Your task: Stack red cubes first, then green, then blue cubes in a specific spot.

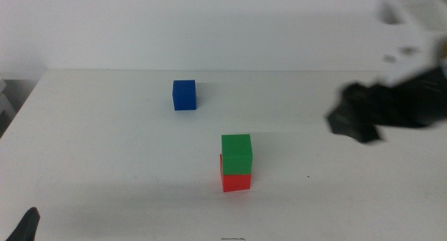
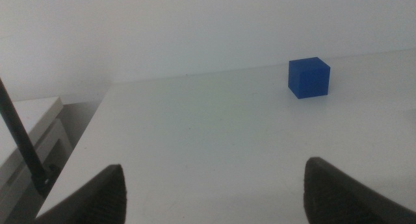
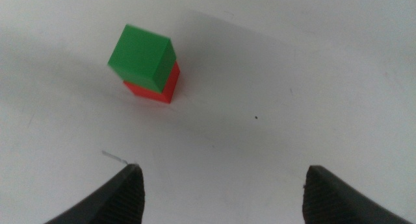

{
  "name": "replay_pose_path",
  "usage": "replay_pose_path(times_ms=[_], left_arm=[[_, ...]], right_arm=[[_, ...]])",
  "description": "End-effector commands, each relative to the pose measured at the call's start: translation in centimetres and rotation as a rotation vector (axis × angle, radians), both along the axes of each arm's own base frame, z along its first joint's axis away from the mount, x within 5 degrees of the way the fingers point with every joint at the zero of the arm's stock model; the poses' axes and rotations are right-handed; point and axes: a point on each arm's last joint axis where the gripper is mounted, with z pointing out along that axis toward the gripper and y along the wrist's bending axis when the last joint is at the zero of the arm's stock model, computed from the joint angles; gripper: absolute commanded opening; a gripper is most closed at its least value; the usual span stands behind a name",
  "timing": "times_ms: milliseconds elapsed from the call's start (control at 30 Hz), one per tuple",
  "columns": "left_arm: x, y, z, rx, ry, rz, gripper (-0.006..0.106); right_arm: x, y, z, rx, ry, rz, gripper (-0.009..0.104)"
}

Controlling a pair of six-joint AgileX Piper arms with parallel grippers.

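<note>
The green cube [image 1: 236,153] sits on top of the red cube [image 1: 236,180] near the middle front of the white table; the right wrist view shows the same pair, green cube [image 3: 141,56] over red cube [image 3: 158,90]. The blue cube [image 1: 184,95] stands alone further back and to the left, also in the left wrist view as blue cube [image 2: 309,77]. My right gripper [image 1: 356,122] hovers blurred at the right, away from the stack, jaws open and empty [image 3: 221,188]. My left gripper [image 2: 214,191] waits at the bottom left corner, open and empty.
The table's left edge [image 2: 78,159] drops off beside a low white cabinet [image 2: 29,130]. A thin dark pole [image 2: 19,136] runs down there.
</note>
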Motion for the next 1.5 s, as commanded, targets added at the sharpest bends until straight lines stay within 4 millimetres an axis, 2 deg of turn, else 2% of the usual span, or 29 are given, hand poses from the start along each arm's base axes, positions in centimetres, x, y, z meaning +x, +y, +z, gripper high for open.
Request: replay_pose_path(times_ms=[0, 133, 333, 667, 900, 1467], left_arm=[[-0.1, -0.1, 1.0, -0.026, -0.105, -0.006, 0.094], [-0.1, -0.1, 1.0, -0.026, -0.105, -0.006, 0.094], [-0.1, -0.1, 1.0, -0.026, -0.105, -0.006, 0.094], [-0.1, -0.1, 1.0, -0.026, -0.105, -0.006, 0.094], [-0.1, -0.1, 1.0, -0.026, -0.105, -0.006, 0.094], [-0.1, -0.1, 1.0, -0.026, -0.105, -0.006, 0.094]], right_arm=[[-1.8, -2.0, 1.6, 0.039, -0.127, 0.083, 0.062], [-4.5, -4.7, 1.3, 0.047, -0.194, 0.123, 0.062], [-8.9, -7.1, 1.6, 0.162, -0.339, 0.201, 0.062], [-13.6, -10.3, 1.8, 0.246, -0.498, 0.22, 0.062], [-14.8, -10.8, 1.9, 0.291, -0.52, 0.254, 0.062], [-14.8, -10.8, 1.8, 0.264, -0.519, 0.287, 0.062]])
